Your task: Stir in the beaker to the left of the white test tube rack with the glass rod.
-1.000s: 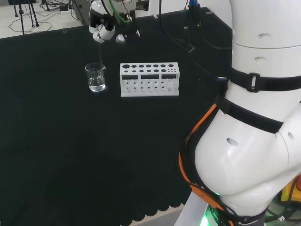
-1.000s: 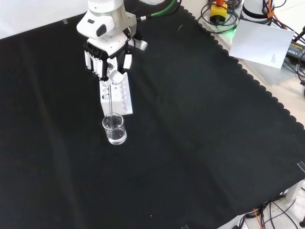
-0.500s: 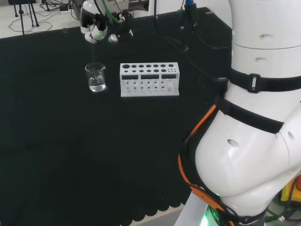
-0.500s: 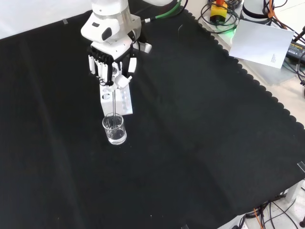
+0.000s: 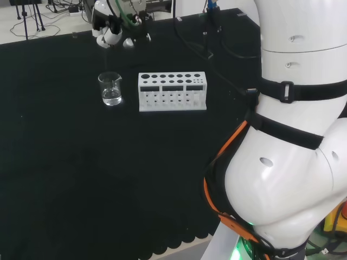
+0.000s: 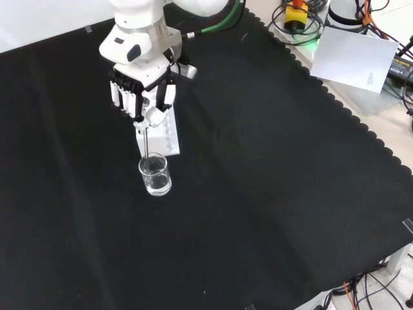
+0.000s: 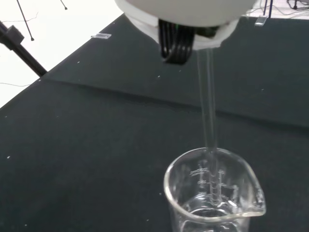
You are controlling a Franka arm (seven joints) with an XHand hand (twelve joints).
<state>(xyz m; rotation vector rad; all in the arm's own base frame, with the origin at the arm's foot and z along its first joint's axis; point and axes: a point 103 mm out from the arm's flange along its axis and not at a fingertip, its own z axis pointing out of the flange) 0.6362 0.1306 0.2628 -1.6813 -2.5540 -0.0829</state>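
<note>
Head view first, left to right: my hand point(image 5: 111, 33) sits high at the far edge of the cloth, above the beaker point(image 5: 110, 89), which stands just left of the white test tube rack point(image 5: 172, 91) with a little clear liquid in its base. Since a second ago the hand has shifted slightly leftward in this view, while beaker and rack have stayed put. Front view shows the hand point(image 6: 141, 93) with fingers curled, pinching the top of the glass rod point(image 6: 148, 137), which hangs nearly upright; its lower end reaches down inside the beaker point(image 6: 155, 175). From the wrist view, the glass rod point(image 7: 208, 111) passes the rim of the beaker point(image 7: 212, 198) and runs down the inner wall, though I cannot tell whether its tip reaches the liquid. I judge the shift has left the rod's depth unchanged, so I am mid-stroke rather than withdrawing. If stirring continues, I would lower a touch and keep the rod off the glass wall, since the beaker looks light enough to tip.
</note>
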